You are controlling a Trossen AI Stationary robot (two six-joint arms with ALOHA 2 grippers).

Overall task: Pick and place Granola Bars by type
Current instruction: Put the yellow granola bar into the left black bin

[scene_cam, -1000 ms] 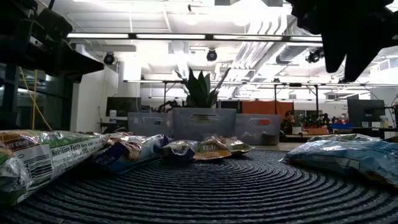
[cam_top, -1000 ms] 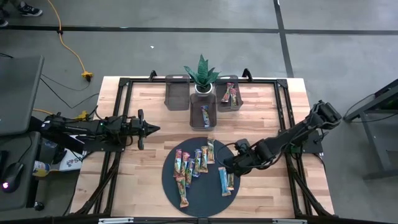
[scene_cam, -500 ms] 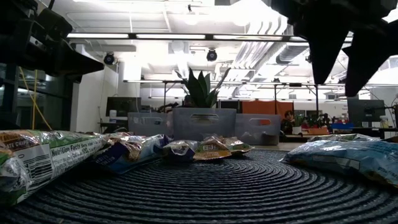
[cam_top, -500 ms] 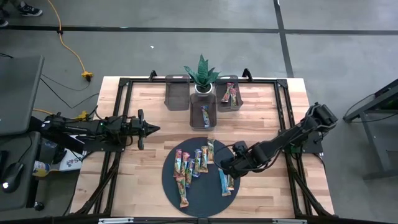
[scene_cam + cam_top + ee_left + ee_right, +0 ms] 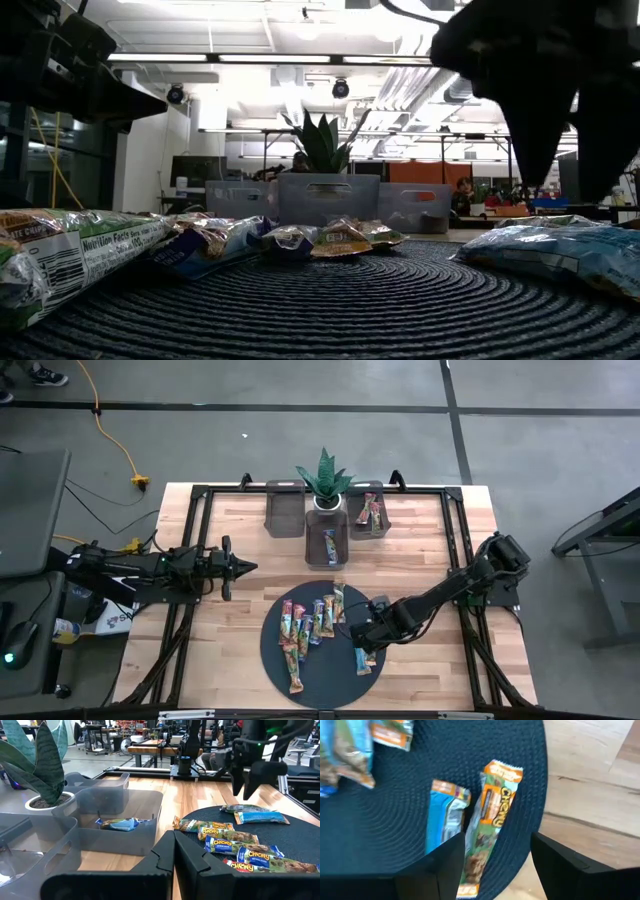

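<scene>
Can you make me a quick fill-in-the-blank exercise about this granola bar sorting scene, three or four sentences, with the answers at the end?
1. The right gripper hangs with open fingers over the ____ Chewy bar.
2. Right beside that bar lies a ____ bar.
3. Both lie on the dark round ____.
4. The left gripper waits shut at the table's ____ side.

Missing words: green; blue; mat; left

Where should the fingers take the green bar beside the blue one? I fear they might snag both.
Grip the green bar across its narrow width at mid-length, coming from above: it lies flat on the mat. The right gripper, open, straddles it; the blue bar touches one side.
</scene>
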